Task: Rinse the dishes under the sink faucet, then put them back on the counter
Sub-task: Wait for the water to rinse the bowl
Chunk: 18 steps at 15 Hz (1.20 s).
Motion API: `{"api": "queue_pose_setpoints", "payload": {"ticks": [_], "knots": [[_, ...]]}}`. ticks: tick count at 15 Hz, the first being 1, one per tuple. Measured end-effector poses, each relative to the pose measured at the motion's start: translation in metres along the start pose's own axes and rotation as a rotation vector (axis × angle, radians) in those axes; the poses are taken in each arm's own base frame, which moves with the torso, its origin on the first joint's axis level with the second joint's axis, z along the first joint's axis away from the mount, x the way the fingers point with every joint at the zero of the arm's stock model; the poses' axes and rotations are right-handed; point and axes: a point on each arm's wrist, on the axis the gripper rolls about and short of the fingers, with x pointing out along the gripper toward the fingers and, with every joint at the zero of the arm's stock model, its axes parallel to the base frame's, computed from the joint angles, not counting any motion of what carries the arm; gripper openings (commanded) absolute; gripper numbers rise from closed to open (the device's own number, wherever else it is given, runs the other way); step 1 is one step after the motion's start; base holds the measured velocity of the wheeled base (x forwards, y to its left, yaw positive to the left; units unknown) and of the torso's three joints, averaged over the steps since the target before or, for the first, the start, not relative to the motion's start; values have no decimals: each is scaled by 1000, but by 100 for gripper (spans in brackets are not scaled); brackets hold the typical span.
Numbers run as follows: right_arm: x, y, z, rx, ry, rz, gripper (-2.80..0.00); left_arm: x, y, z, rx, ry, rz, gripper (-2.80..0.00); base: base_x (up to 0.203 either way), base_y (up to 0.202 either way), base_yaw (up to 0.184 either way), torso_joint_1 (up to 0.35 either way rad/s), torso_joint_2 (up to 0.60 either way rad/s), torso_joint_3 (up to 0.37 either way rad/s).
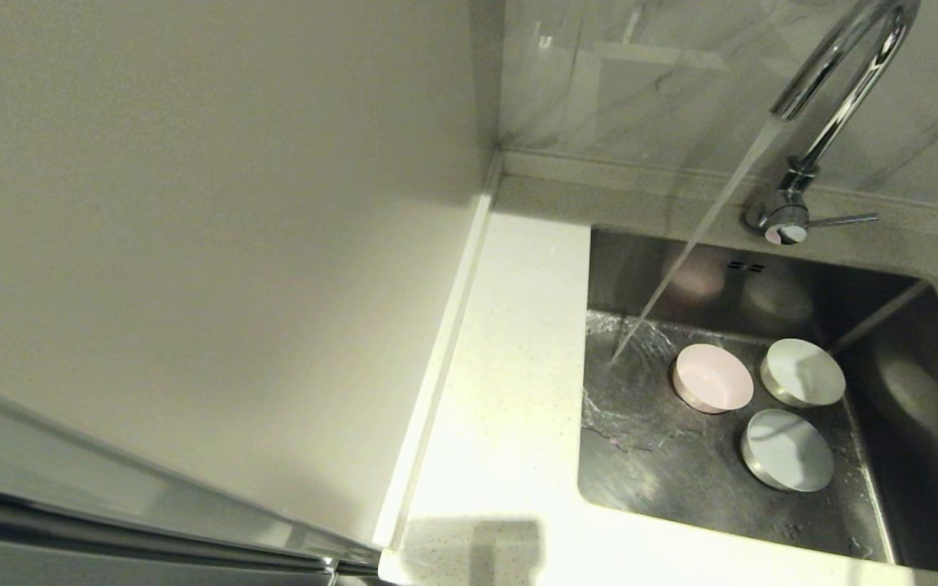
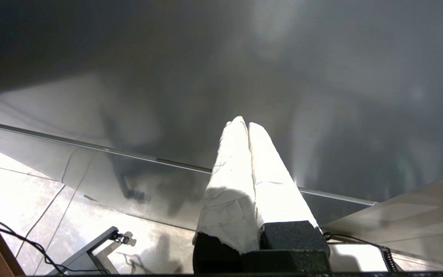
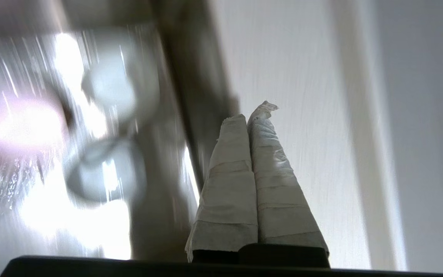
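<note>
We see our left end effector pressed closed, and our right end effector likewise closed, empty.

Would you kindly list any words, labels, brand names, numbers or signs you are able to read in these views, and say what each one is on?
There is none to read.
The faucet, the sink, the counter and the three bowls, pink and two pale ones, carry no visible text.
The cloth-wrapped left gripper and right gripper, both shut, bear no markings either.
</note>
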Motion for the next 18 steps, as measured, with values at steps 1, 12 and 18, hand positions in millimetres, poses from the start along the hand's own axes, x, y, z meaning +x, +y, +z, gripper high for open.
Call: {"api": "queue_pose_setpoints", "payload": {"ticks": [1, 12, 18], "knots": [[-7, -1, -23, -14, 68, 1, -280, 0, 0, 0, 0, 0, 0, -280, 0, 0, 0, 0, 0, 0], [-91, 20, -174, -140, -322, 262, -280, 0, 0, 0, 0, 0, 0, -280, 0, 0, 0, 0, 0, 0], [-116, 1, -255, -173, -481, 428, -280, 0, 0, 0, 0, 0, 0, -280, 0, 0, 0, 0, 0, 0]]}}
